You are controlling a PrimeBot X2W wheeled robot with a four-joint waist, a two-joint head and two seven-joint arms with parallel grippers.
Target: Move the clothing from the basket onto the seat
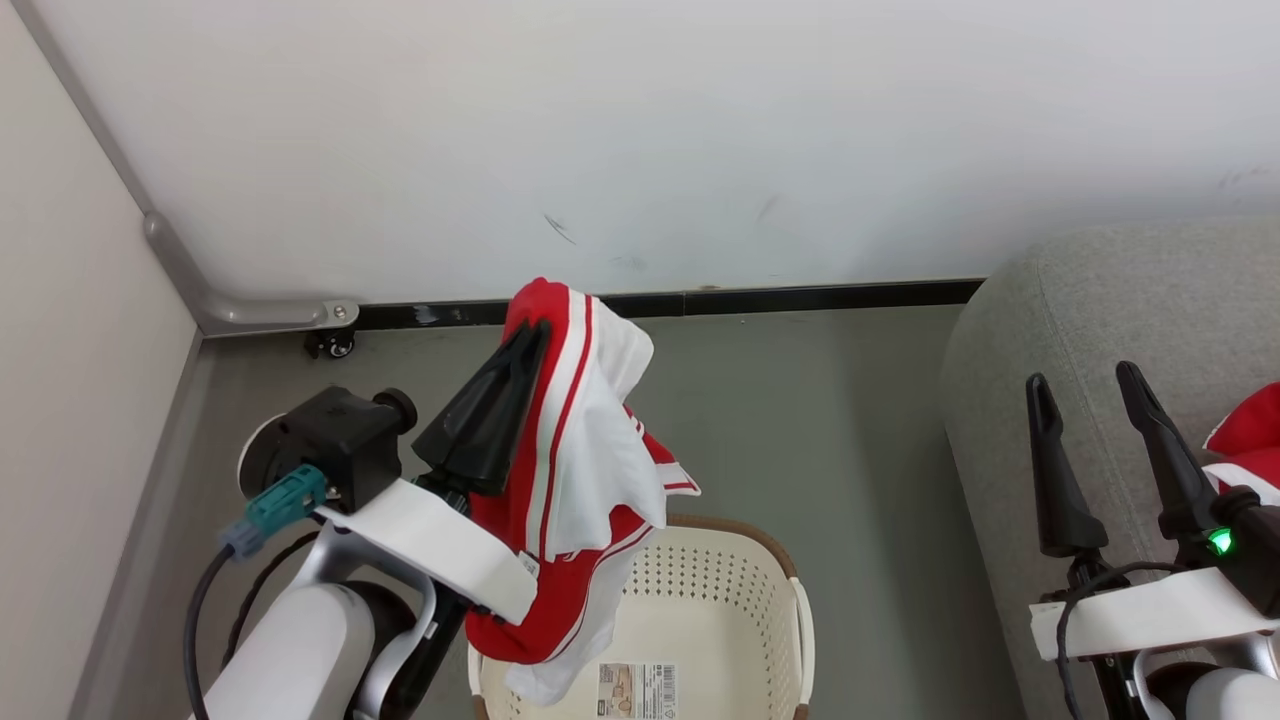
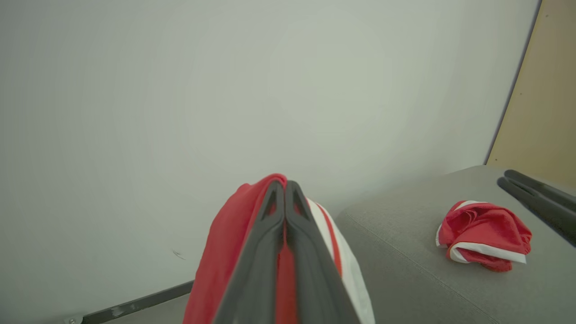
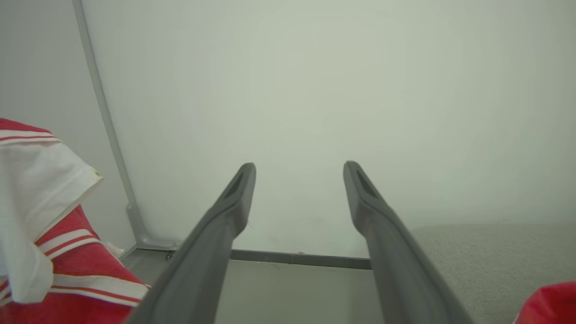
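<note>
Head view: left end effector [image 1: 532,342] clenched on held garment [image 1: 590,440], which hangs above the basket [image 1: 742,532]. Basket floor is bare where visible. Right end effector [image 1: 1082,385] released, over the seat [image 1: 1100,300].
Left wrist view: second garment [image 2: 483,234] lies on the seat.
Right wrist view: fingers apart, holding nothing.
Looks not yet done. The held garment is probably the last to place.

Smooth grey floor [image 1: 850,420] carries a cream-white perforated plastic laundry basket with a brown rim [image 1: 745,527], standing below and slightly right of the left gripper [image 1: 538,332] and well left of the right gripper [image 1: 1082,378]. Large grey fabric-upholstered sofa with rounded edges [image 1: 1100,300] stands on the same floor, right under the right gripper. One crumpled red fabric garment with white trim [image 1: 1245,440] lies on the sofa cushion, near the right gripper on its right side.
</note>
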